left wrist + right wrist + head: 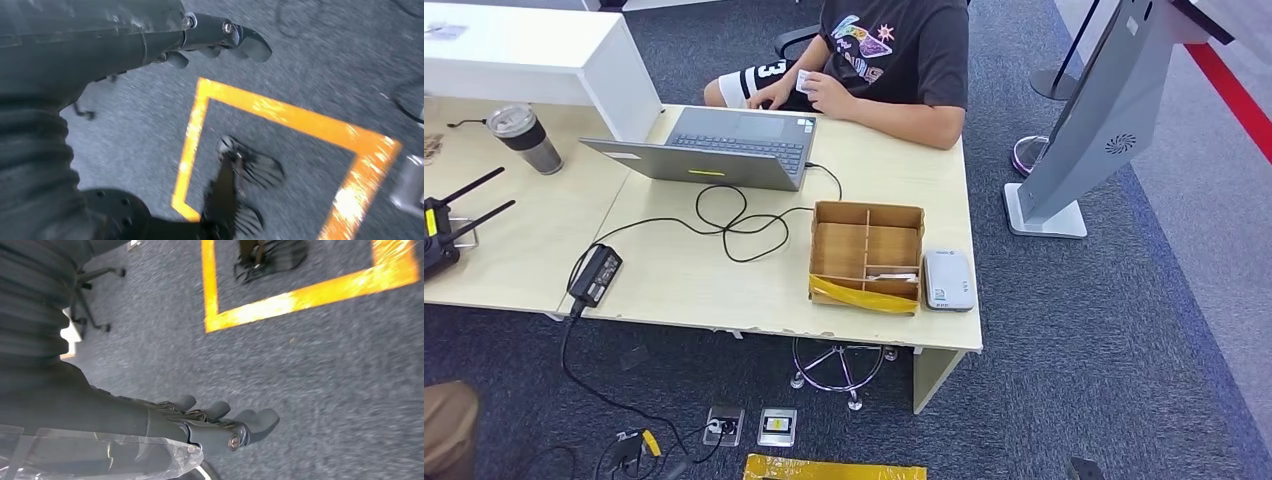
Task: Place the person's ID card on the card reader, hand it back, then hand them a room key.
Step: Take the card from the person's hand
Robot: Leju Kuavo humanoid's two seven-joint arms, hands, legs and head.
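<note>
A person in a black T-shirt [894, 50] sits at the far side of the table and holds a small white card [804, 80] in their hands. A white card reader [948, 280] lies near the table's front right corner. Beside it stands a brown divided cardboard box [867, 256] with white cards [892, 275] in its front right compartment. My left hand [220, 37] hangs over the carpet with fingers extended, holding nothing. Over the carpet too hangs my right hand [220, 422], fingers stretched out and empty.
An open grey laptop [724, 148] sits mid-table, its black cable and power brick [595, 274] trailing toward the front edge. A tumbler [525, 138] and a black device with antennas [442, 232] are at the left. A grey kiosk stand [1094, 120] stands right of the table. Yellow tape [280, 112] marks the floor.
</note>
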